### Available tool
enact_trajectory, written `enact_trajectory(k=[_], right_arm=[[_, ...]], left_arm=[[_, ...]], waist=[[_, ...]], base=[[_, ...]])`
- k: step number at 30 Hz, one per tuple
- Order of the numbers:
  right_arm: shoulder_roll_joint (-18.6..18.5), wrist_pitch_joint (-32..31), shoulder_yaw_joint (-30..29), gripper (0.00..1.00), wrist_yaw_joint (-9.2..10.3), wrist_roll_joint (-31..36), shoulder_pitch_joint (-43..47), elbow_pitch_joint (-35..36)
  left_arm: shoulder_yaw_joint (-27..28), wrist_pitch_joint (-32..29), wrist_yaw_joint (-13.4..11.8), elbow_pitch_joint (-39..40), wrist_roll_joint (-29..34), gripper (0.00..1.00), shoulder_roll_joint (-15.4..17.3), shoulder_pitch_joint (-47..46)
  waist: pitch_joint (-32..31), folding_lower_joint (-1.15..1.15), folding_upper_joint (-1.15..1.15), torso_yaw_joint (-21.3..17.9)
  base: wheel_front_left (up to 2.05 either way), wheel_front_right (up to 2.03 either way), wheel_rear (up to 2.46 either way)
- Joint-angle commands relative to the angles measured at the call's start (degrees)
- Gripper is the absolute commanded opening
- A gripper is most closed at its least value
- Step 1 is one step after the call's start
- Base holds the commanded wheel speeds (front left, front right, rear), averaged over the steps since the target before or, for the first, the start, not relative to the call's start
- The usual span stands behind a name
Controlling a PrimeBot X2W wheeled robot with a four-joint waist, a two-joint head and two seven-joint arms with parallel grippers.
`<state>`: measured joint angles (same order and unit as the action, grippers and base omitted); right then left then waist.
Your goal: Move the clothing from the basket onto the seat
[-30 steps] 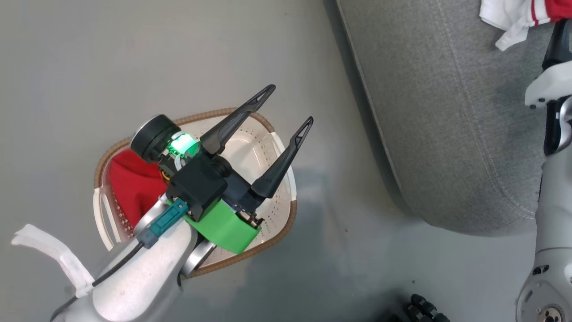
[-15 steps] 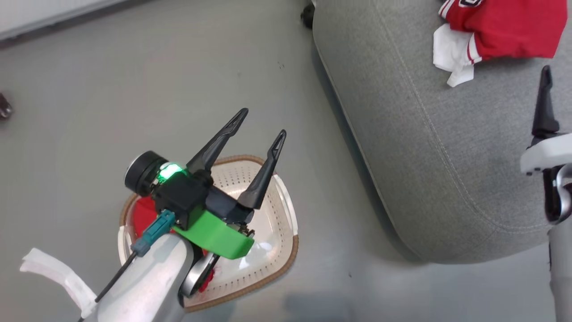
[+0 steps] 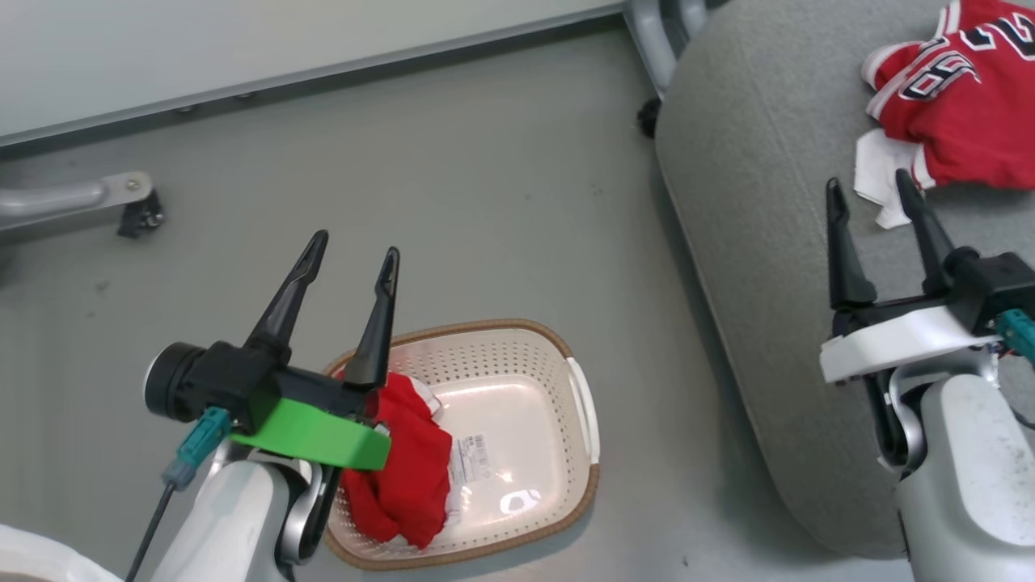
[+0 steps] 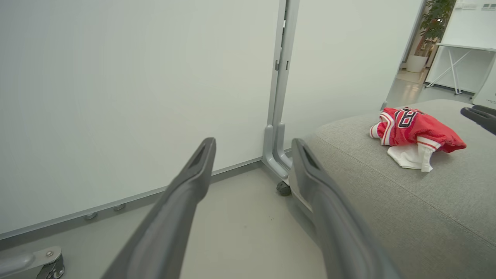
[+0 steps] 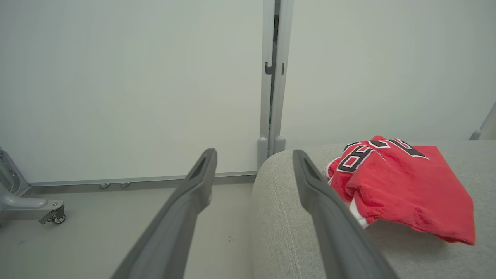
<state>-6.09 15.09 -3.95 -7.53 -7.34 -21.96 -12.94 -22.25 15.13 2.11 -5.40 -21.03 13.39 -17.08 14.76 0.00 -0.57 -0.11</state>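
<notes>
Two grippers stand wide and empty: the left gripper (image 3: pixel 356 244) over the left end of the basket (image 3: pixel 485 325), the right gripper (image 3: pixel 867 182) over the seat (image 3: pixel 768 242). One red garment (image 3: pixel 400 469) lies bunched in that end; the jersey (image 3: pixel 954 105) rests on the seat. We advise pinching a raised fold, clear of the rim.

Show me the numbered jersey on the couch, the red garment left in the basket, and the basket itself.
jersey (image 3: pixel 978 137), head view, red fabric below the numerals.
red garment (image 3: pixel 404 469), head view, middle of its bunched cloth.
basket (image 3: pixel 485 356), head view, perforated far wall.
</notes>
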Motion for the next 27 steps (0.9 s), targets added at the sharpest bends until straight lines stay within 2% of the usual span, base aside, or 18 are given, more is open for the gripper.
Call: enact_trajectory(k=[1, 13, 20, 27], right_arm=[[0.4, 0.1, 0.6, 1.0, 0.07, 0.2, 1.3, 0.5], [3.0, 0.1, 3.3, 1.0, 0.07, 0.2, 8.5, 4.2], [3.1, 0.1, 3.3, 1.0, 0.07, -1.4, 14.2, 6.9], [3.1, 0.1, 2.5, 1.0, 0.07, -1.0, 20.3, 10.0]], left_arm=[[1.1, 0.0, 0.4, -0.2, 0.5, 1.0, -0.4, 1.5], [12.7, 0.0, 1.1, -1.8, 3.2, 1.0, -4.4, 7.3], [17.8, 0.0, 2.0, -3.3, 5.1, 1.0, -6.0, 11.4], [19.5, 0.0, 3.3, -4.5, 6.9, 1.0, -7.0, 14.4]], waist=[[-3.0, 0.0, 0.57, 4.1], [-7.2, 0.0, 0.57, 10.7], [-10.1, 0.0, 0.57, 11.8], [-12.4, 0.0, 0.57, 11.8]], base=[[0.0, 0.0, 0.0], [0.0, 0.0, 0.0], [0.0, 0.0, 0.0], [0.0, 0.0, 0.0]])
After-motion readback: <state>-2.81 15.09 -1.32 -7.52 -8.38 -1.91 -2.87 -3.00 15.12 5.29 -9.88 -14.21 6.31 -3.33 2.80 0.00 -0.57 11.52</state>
